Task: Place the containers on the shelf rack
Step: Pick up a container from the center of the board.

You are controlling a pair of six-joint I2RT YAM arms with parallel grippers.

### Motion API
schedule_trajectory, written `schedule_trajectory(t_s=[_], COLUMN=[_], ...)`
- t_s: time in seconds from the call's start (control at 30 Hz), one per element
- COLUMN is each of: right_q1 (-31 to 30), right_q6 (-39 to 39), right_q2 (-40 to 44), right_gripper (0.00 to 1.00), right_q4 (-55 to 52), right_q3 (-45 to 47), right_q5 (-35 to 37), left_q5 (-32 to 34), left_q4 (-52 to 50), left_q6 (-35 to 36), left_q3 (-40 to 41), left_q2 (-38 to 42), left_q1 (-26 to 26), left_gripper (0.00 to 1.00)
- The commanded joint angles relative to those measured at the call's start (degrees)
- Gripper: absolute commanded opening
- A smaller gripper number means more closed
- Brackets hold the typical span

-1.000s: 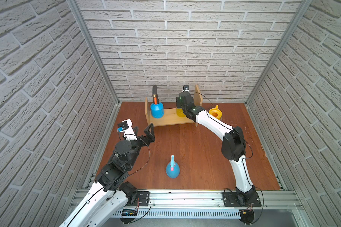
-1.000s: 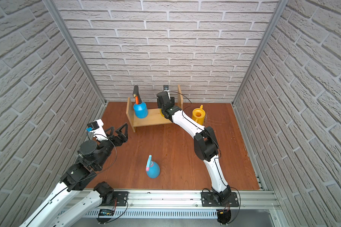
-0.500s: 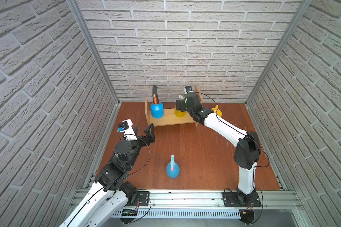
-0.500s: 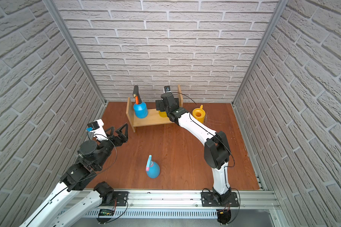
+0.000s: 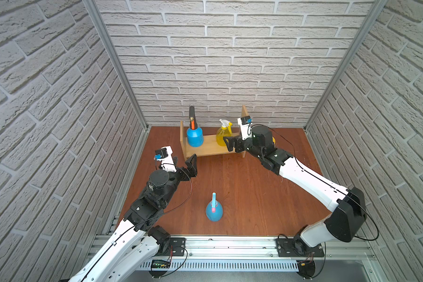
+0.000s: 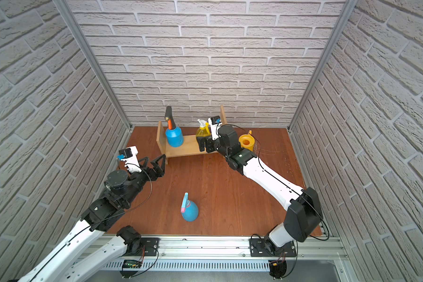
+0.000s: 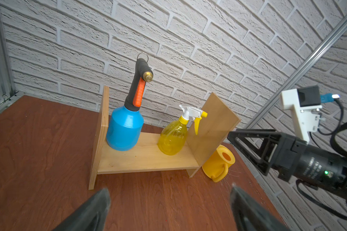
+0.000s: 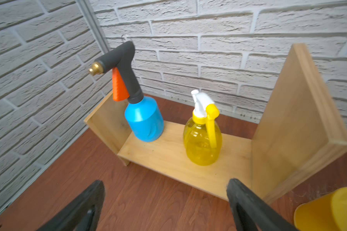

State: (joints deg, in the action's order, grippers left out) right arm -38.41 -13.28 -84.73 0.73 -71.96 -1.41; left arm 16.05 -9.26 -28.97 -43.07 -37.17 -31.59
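The light-wood shelf rack stands at the back wall. On its board stand the blue pump sprayer at the left end and the translucent yellow trigger bottle toward the taller panel. My right gripper hangs open just in front of the yellow bottle, apart from it and holding nothing. The yellow watering can sits on the table outside the taller panel, behind my right wrist. Upright mid-table stands the blue-pink teardrop bottle. My left gripper is open and empty, off the rack's front left corner.
Brick walls close in the wooden table on three sides. A metal rail runs along the front edge. My right forearm stretches across the table's right side. In the left wrist view the right gripper reaches in beside the watering can.
My right gripper has opened, let go of the yellow trigger bottle on the board and drawn back from it; the right elbow has swung out to the right. The left arm has shifted slightly to the right.
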Motion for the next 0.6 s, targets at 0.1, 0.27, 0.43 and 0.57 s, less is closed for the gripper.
schedule_trajectory(t_s=[0.1,0.27,0.43,0.57], right_q1=[-0.4,-2.2,-9.9,-17.3], right_q6=[-1.7,-1.3,3.6,3.9], right_q2=[11.9,18.0,23.0,24.9], right_gripper=[1.00,1.00,1.00,1.00], right_q4=[13.9,13.7,11.1,4.0], right_q3=[13.9,20.9,25.9,25.8], right_q5=[-16.1,-23.3,-21.3,-13.5], left_q5=[-7.0,-9.7,-10.5,-8.7], left_q4=[0.9,1.0,3.1,2.7], left_q6=[2.5,1.3,-0.5,-2.0], left_q3=[-2.1,-2.2,-1.1,-0.9], left_q2=[-3.6,-7.8,-10.3,-11.2], left_q1=[0.4,0.4,0.4,0.5], left_gripper=[0.98,0.98,0.98,0.98])
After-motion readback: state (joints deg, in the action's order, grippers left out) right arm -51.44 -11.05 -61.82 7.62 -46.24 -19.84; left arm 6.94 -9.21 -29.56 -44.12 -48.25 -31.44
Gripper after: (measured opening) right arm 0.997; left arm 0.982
